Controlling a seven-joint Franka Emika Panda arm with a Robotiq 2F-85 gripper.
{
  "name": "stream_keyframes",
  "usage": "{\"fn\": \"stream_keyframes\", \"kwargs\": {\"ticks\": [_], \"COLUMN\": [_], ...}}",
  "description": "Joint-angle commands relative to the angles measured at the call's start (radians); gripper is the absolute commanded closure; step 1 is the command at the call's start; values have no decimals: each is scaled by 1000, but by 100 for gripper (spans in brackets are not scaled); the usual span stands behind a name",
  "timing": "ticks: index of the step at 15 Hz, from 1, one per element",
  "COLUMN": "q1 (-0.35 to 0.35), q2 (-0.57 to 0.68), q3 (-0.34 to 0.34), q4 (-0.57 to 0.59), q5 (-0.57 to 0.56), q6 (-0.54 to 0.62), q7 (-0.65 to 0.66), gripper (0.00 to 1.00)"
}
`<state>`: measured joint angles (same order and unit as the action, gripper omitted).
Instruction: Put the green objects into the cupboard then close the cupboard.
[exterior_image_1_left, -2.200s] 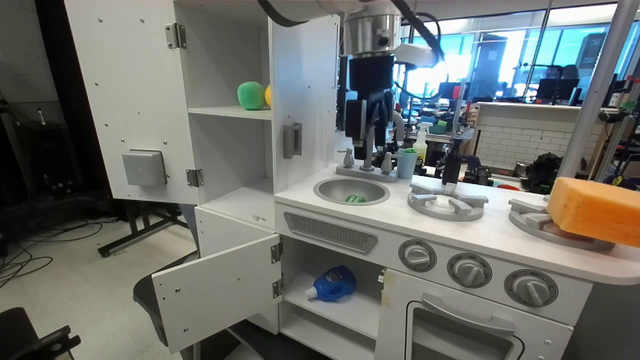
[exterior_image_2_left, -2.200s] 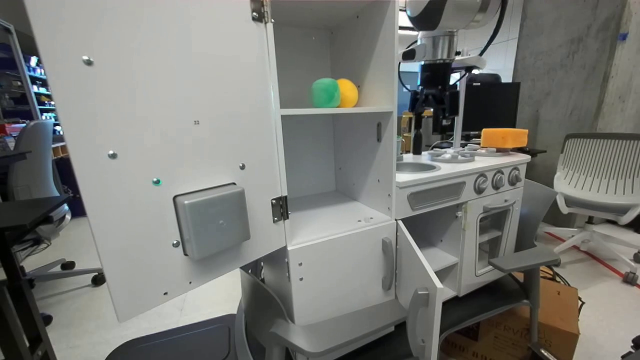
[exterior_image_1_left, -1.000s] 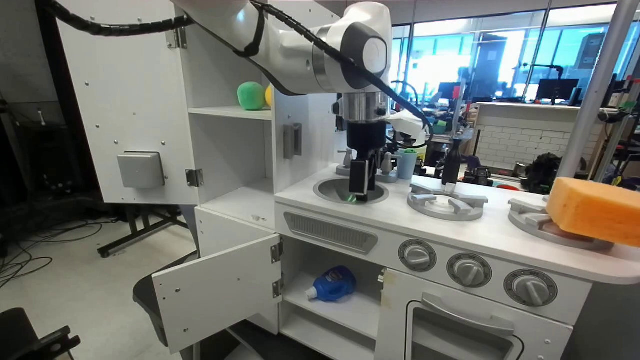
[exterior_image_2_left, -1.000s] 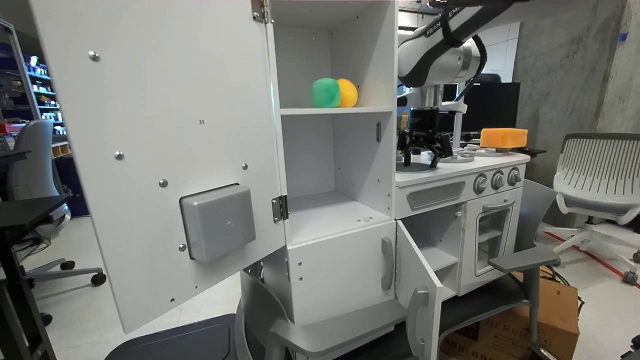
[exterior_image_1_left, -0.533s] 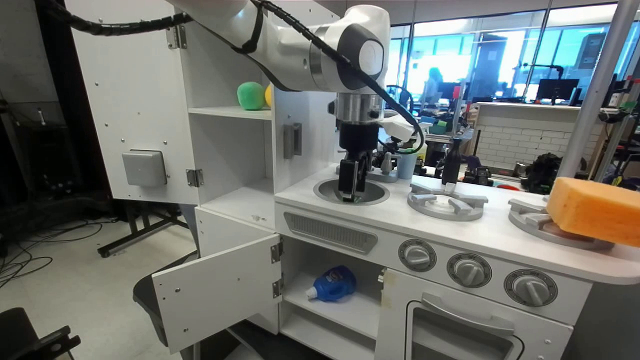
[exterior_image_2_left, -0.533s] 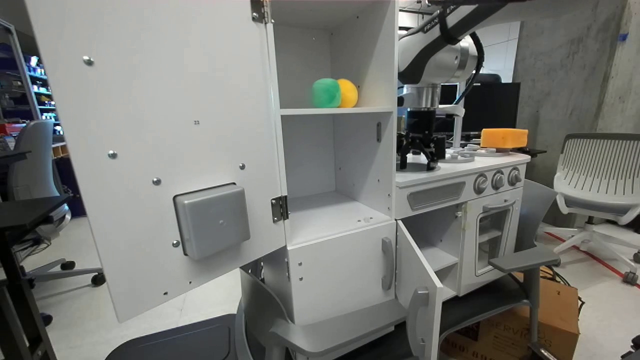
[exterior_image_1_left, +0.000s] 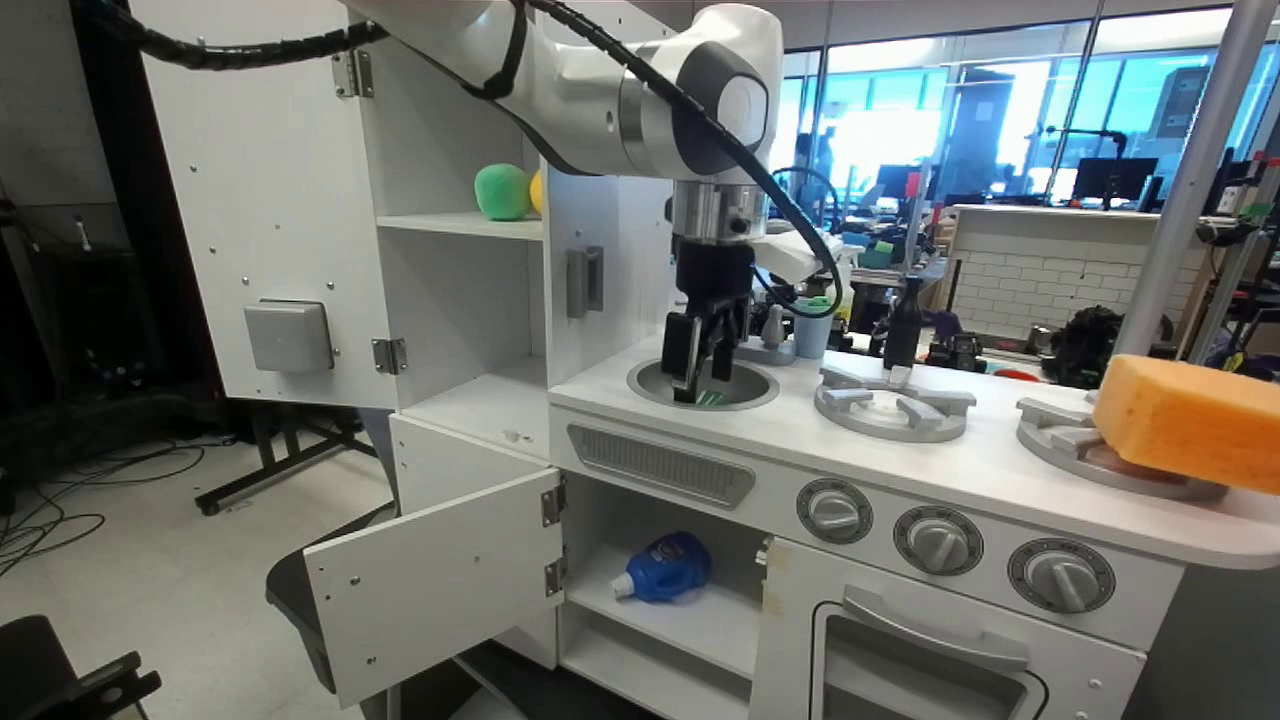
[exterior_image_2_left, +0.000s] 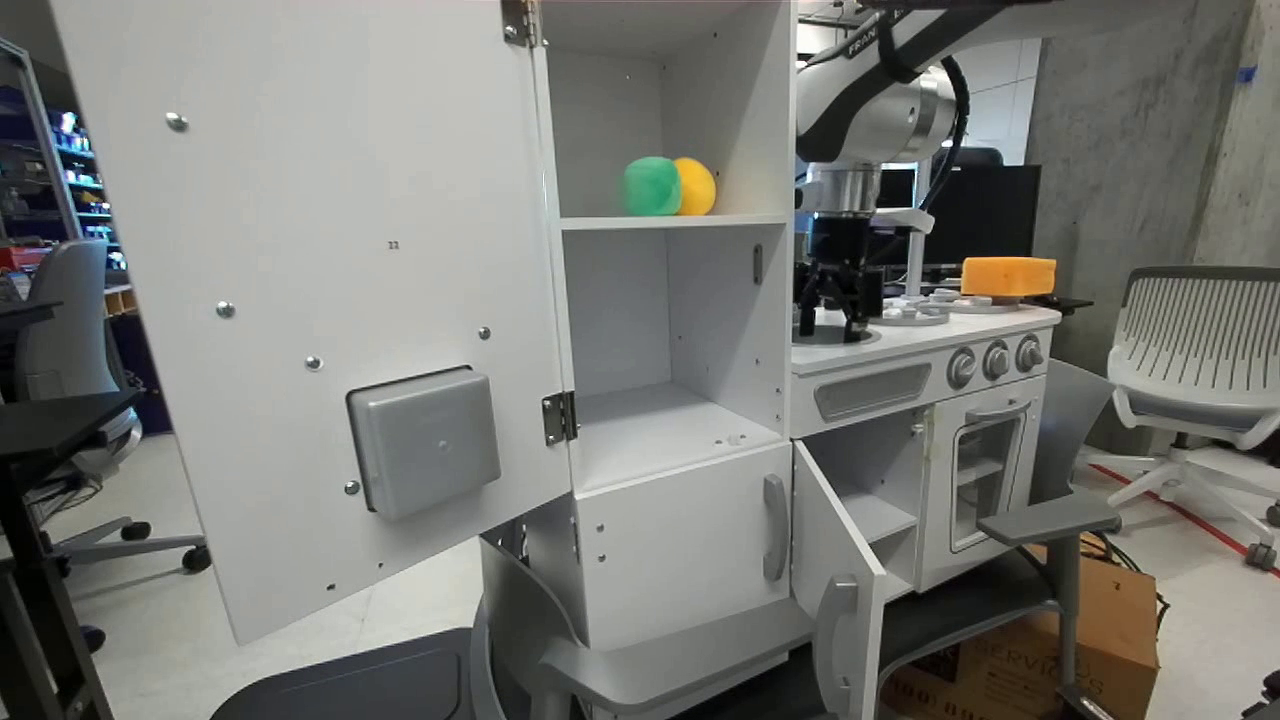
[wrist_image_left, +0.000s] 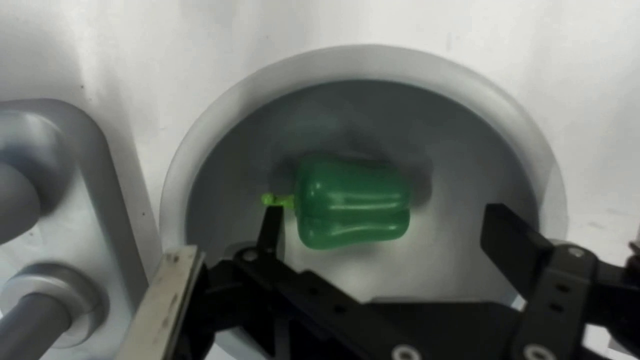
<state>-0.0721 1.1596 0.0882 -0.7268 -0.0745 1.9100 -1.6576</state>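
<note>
A green toy pepper (wrist_image_left: 353, 202) lies in the sink, its light-green stem toward the faucet; it partly shows in an exterior view (exterior_image_1_left: 712, 399). My gripper (wrist_image_left: 384, 220) is open and empty over the sink, its fingers wide apart around the pepper; one fingertip overlaps the stem in view, contact cannot be told. The gripper shows in both exterior views (exterior_image_1_left: 704, 385) (exterior_image_2_left: 831, 333). A green rounded piece (exterior_image_2_left: 651, 187) (exterior_image_1_left: 502, 191) sits on the upper shelf of the white cupboard (exterior_image_2_left: 620, 320) (exterior_image_1_left: 460, 300). The cupboard's long door (exterior_image_2_left: 300, 250) (exterior_image_1_left: 270, 220) stands wide open.
A yellow ball (exterior_image_2_left: 696, 186) touches or overlaps the green piece. The sink rim (wrist_image_left: 370, 55) surrounds the pepper, with the faucet base (wrist_image_left: 100, 190) beside it. A blue cup (exterior_image_1_left: 812, 325), burner (exterior_image_1_left: 890, 415) and orange sponge (exterior_image_1_left: 1190, 420) stand on the counter. The low door (exterior_image_1_left: 440, 590) is open; a blue bottle (exterior_image_1_left: 672, 568) lies inside.
My gripper has come down from above the counter into the sink, then shifted and tilted slightly over the last half second. The pepper shows no clear movement. The tall door swayed slightly.
</note>
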Motion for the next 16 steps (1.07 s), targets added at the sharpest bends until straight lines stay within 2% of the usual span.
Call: {"fn": "stream_keyframes", "kwargs": {"ticks": [1, 8, 9, 10, 14, 15, 16], "q1": [9, 12, 11, 11, 7, 6, 7], "q2": [25, 59, 61, 60, 63, 64, 62], "q3": [-7, -9, -9, -8, -9, -9, -10], "q4": [24, 44, 48, 49, 61, 65, 67], "q5": [1, -3, -2, -2, -1, 0, -1], "q6": [24, 23, 24, 25, 31, 33, 28], "q7": [55, 98, 100, 103, 125, 129, 136], "gripper": [0, 0, 24, 26, 58, 63, 63]}}
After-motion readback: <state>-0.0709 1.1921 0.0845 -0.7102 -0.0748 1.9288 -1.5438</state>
